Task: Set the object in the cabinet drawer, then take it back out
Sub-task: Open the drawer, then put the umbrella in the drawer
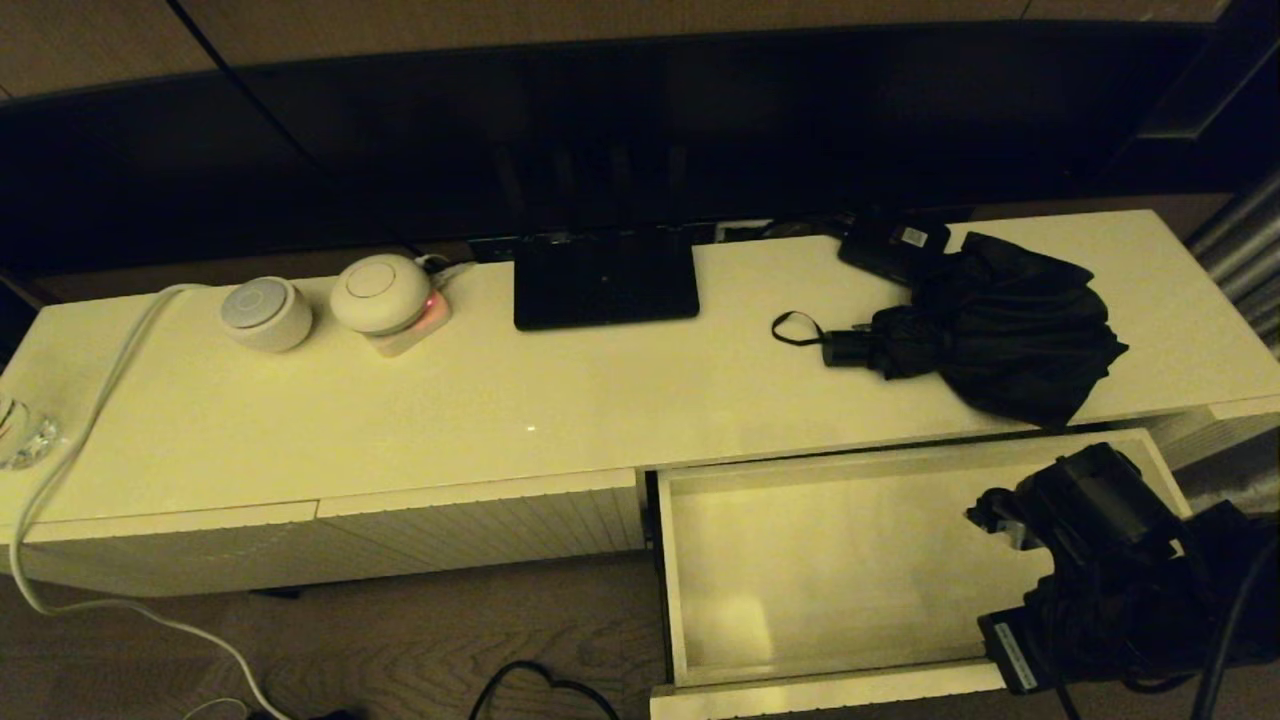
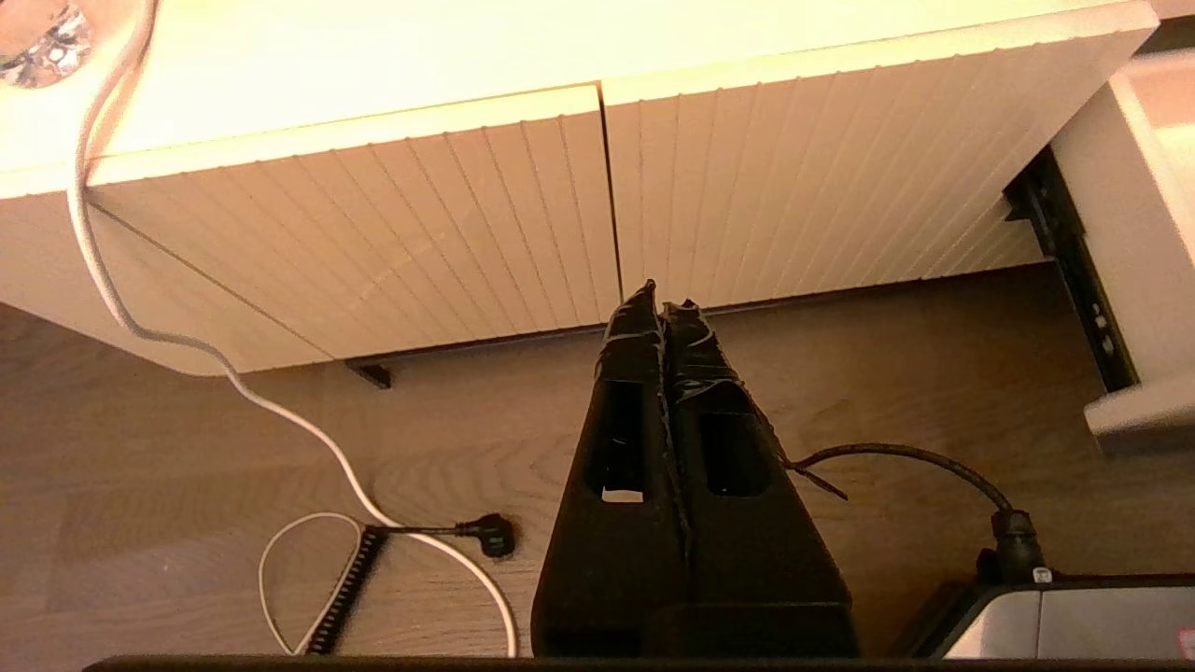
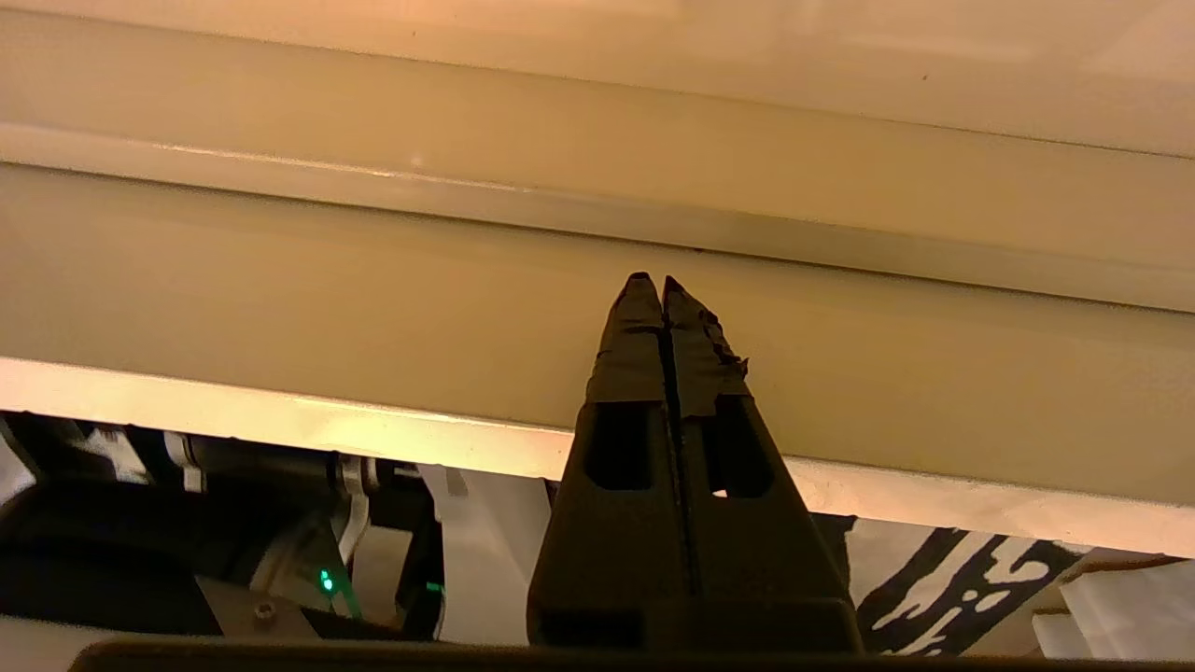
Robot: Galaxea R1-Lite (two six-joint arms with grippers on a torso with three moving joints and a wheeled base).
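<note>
Hovering over the near right corner of the drawer [image 1: 800, 540], the right claw [image 3: 663, 285] is clenched on nothing, its tapered black fingers pressed flat together with wrinkled tape at the tips. That drawer is pulled out, shallow and cream-white, with a plain pale interior holding nothing. Just behind the drawer, on the glossy tabletop [image 1: 500, 400], lies the umbrella [image 1: 990, 330], a crumpled heap of loose black fabric with a short handle and thin loop pointing left. Left of the drawer, the left claw [image 2: 661, 313] hangs before the ribbed panels [image 2: 794, 177], likewise clenched on nothing, above wood-grain floor [image 2: 187, 485].
</note>
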